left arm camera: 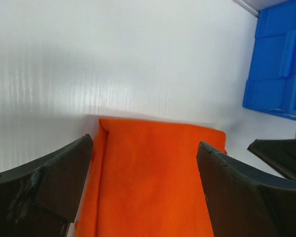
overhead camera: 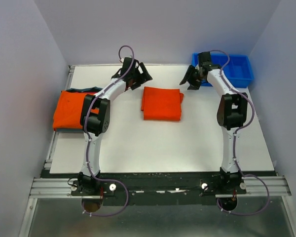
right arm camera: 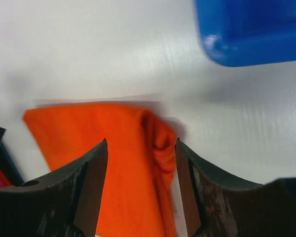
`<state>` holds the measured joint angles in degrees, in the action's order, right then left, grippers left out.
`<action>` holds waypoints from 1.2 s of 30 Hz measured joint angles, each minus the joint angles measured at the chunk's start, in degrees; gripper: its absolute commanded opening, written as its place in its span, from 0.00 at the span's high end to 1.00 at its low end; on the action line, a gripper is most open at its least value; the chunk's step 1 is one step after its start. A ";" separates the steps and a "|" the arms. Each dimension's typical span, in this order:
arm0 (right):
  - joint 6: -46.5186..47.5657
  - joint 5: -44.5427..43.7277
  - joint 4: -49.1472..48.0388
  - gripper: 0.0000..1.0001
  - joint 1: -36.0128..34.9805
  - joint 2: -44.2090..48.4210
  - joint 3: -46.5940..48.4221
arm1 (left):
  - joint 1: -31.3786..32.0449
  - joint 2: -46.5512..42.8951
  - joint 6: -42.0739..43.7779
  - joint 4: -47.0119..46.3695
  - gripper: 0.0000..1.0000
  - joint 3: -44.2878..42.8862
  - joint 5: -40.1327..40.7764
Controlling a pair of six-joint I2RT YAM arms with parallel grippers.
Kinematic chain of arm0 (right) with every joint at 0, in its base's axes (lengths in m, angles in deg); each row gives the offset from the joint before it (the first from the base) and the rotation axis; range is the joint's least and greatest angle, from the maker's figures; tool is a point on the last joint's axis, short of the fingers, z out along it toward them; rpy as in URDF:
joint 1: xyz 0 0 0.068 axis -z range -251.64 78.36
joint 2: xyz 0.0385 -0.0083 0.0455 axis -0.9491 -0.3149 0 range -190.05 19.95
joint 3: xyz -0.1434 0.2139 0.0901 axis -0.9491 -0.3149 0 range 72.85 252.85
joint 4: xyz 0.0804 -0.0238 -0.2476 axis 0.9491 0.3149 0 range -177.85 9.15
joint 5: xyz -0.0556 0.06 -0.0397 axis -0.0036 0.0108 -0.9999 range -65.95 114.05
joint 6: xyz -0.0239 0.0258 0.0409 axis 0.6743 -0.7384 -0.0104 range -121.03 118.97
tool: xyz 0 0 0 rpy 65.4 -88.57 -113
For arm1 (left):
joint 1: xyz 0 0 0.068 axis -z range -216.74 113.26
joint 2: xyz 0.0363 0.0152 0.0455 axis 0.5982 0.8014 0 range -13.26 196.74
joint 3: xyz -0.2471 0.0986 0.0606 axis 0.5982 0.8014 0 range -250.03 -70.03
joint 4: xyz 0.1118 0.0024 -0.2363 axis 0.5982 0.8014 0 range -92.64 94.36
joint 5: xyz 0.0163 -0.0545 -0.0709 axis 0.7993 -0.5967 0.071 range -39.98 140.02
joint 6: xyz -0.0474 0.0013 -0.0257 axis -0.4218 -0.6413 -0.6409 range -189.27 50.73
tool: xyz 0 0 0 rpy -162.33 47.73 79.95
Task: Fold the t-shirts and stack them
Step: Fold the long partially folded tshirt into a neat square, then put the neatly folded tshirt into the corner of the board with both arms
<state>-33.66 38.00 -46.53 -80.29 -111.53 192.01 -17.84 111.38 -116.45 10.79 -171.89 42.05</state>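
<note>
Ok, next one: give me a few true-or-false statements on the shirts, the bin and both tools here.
1. A folded orange t-shirt lies on the table between the arms. True.
2. The left tool is clamped on it. False: its jaws stand open, holding nothing.
3. The blue bin sits at the far right corner. True.
4. The right tool holds a teal shirt. False: it is open and empty.
5. The shirt pile lies inside the bin. False: it lies at the table's left edge.

walls [overhead camera: 163, 29]: plain pale lilac | table [overhead camera: 158, 148]: white | rail [overhead camera: 49, 186]: aluminium, near edge
</note>
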 measured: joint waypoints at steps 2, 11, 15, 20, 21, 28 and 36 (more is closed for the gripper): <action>0.11 0.04 -0.11 0.36 0.48 -2.80 0.35 | -0.76 4.96 0.94 -0.13 0.02 -4.87 -1.09; 0.72 4.33 -9.92 0.28 1.09 4.81 -21.46 | -1.64 3.26 4.44 -5.92 0.07 5.79 -4.94; 0.20 7.61 -14.75 0.28 1.09 6.14 -24.24 | -1.57 0.92 4.04 -10.14 0.11 12.50 -6.73; -0.96 8.74 -17.44 0.30 1.09 5.62 -24.00 | -1.57 1.01 2.97 -12.22 0.17 13.16 -7.78; -1.25 8.74 -17.79 0.30 1.09 5.22 -23.78 | -1.57 1.07 2.80 -12.37 0.18 13.16 -7.78; -3.89 4.79 -18.58 0.29 1.09 5.44 -25.18 | -1.57 2.03 1.86 -13.62 0.19 12.94 -7.91; -4.90 -2.19 -20.20 0.26 1.22 13.44 -33.20 | -1.60 2.03 1.79 -13.60 0.21 12.94 -7.98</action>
<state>-38.55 35.82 -66.72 -79.06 -98.09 158.81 -19.44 113.41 -114.66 -2.80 -158.95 34.07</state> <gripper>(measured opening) 0.736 0.796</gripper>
